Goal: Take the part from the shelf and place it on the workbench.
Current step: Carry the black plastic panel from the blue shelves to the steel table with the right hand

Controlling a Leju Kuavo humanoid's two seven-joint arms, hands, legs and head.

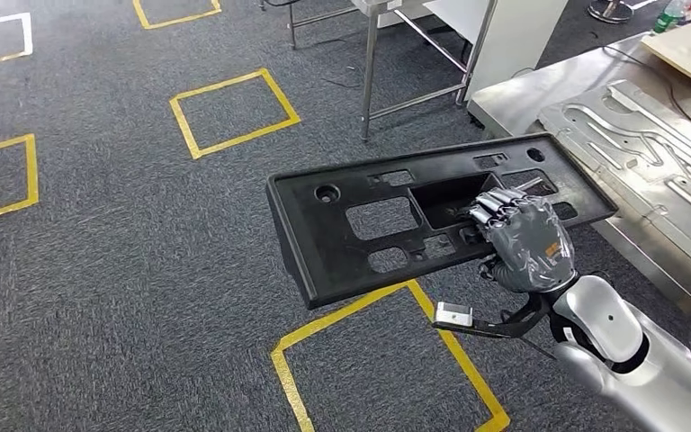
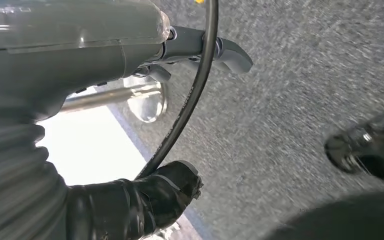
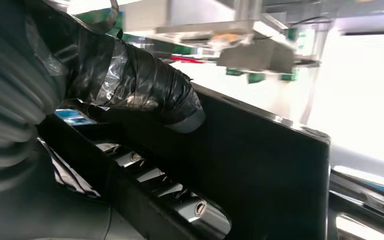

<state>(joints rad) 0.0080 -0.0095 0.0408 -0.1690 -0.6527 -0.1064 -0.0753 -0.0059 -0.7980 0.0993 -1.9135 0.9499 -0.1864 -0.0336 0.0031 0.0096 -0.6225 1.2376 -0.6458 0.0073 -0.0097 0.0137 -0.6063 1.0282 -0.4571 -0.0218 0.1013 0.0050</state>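
Currently one black part [image 1: 396, 220] is gripped by the right hand [image 1: 522, 241] above carpet, beside the counter [image 1: 540, 90]; the left hand [image 2: 130, 100] is spread apart, holding nothing.

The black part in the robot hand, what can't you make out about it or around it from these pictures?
- Black part: its underside faces away in the head view.
- Right robot hand: the fingertips disappear into the part's opening.
- Workbench: cut off by the frame edge.
- Left robot hand: out of frame in the head view.
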